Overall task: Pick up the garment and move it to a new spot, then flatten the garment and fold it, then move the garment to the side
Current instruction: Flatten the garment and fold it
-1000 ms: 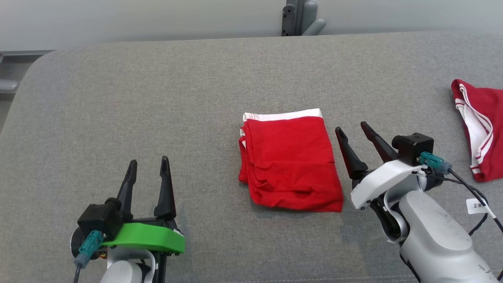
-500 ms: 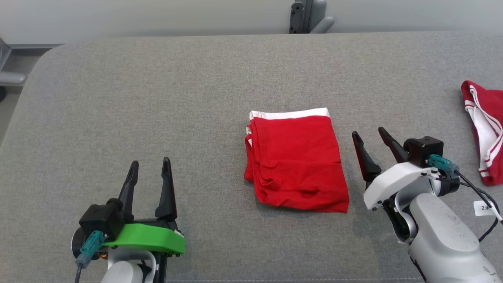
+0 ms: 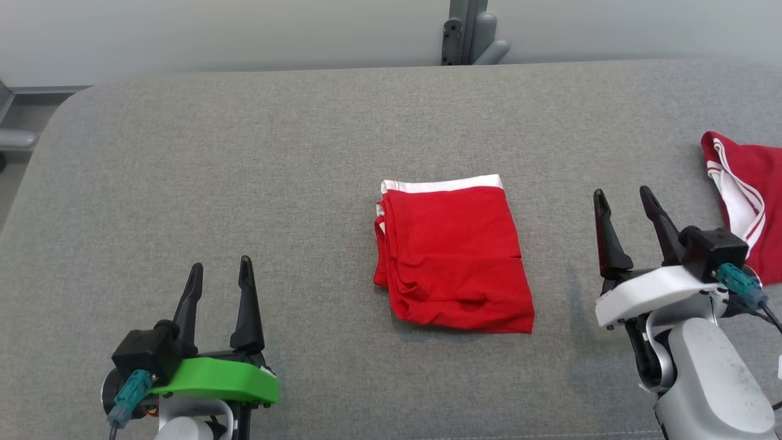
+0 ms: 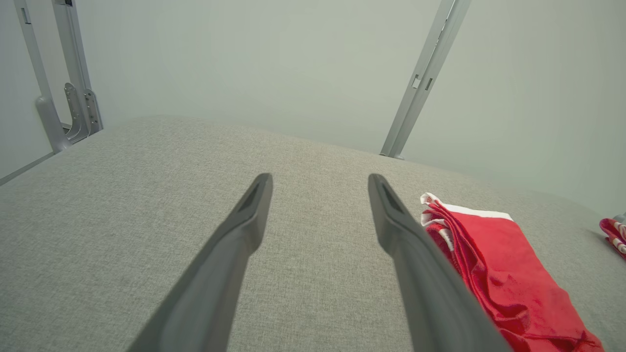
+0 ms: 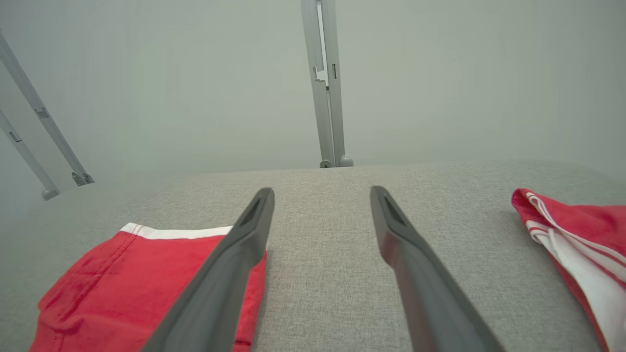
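Starting at the left, locate the left gripper [image 3: 221,263] well to the left of the folded red garment [image 3: 452,256] and nearer the robot than its white-banded edge. Note both dark fingers [image 3: 247,299] spread wide apart, nothing gripped between them, with grey padded surface [image 3: 244,153] beneath. In the left wrist view, observe the right-hand finger overlapping the garment's stacked left edge and hiding part of it. Do not judge contact from that view; read the clear gap from the head view instead.

Find the garment itself lying flat, folded into a rough rectangle, with a white band along the far edge and several layered edges showing on the left side. Treat the layer count as unreadable.

Behind the garment, past the far rim of the surface, note a grey metal post [image 3: 467,30], cut off by the upper frame edge.

Move on to the right gripper [image 3: 622,191], to the right of the garment and apart from it, fingers likewise wide open and empty.

Further right, well apart from the garment, identify a second red cloth [image 3: 742,201] with white stripes, crumpled, cut off by the frame edge and partly hidden behind the black wrist camera block [image 3: 712,247]. Treat its type as undetermined.
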Motion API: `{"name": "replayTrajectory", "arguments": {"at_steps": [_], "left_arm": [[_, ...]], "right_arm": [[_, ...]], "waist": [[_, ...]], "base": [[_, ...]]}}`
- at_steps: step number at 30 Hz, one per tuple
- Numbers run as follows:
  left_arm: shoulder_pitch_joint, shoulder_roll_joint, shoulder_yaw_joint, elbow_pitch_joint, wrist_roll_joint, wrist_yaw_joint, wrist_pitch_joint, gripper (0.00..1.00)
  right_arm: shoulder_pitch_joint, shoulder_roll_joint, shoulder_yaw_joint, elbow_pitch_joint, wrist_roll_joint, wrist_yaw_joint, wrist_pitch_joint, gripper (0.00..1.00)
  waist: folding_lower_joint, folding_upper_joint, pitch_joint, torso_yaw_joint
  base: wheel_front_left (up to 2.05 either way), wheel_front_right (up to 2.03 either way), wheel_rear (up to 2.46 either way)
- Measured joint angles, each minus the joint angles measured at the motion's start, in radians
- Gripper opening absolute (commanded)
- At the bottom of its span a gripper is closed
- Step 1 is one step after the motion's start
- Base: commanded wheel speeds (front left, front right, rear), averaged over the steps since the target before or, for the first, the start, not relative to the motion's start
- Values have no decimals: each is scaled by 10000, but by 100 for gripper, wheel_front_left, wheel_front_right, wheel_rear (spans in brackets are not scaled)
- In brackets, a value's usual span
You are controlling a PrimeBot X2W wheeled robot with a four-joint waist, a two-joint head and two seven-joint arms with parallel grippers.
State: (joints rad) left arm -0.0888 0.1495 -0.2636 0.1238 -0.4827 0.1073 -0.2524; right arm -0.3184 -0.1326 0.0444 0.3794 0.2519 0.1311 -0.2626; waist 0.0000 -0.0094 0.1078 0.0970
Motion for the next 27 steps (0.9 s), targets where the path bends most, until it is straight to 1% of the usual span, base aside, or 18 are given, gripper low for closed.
{"name": "replayTrajectory", "arguments": {"at_steps": [3, 4, 9, 13, 20, 27], "left_arm": [[33, 19, 15, 0, 0, 27, -15, 100], [33, 19, 15, 0, 0, 27, -15, 100], [117, 29, 8, 27, 4, 27, -40, 100], [167, 38, -27, 52, 61, 25, -44, 100], [234, 82, -79, 121, 284, 15, -56, 100], [314, 82, -65, 132, 351, 13, -58, 100]], "right_arm": [[417, 176, -253, -723, -240, 0, 0, 100], [417, 176, -253, -723, -240, 0, 0, 100], [1051, 474, -360, -1716, -449, 0, 217, 100], [1472, 635, -345, -2274, -489, 0, 422, 100], [1934, 763, -378, -2836, -489, 0, 648, 100], [2094, 802, -495, -3070, -489, 0, 792, 100]], "waist": [[0, 0, -32, -81], [0, 0, -32, -81], [0, 0, -108, -180], [0, 0, -200, -240], [0, 0, -350, -321], [0, 0, -389, -358]], "base": [[0, 0, 0], [0, 0, 0], [0, 0, 0], [0, 0, 0], [0, 0, 0], [0, 0, 0]]}}
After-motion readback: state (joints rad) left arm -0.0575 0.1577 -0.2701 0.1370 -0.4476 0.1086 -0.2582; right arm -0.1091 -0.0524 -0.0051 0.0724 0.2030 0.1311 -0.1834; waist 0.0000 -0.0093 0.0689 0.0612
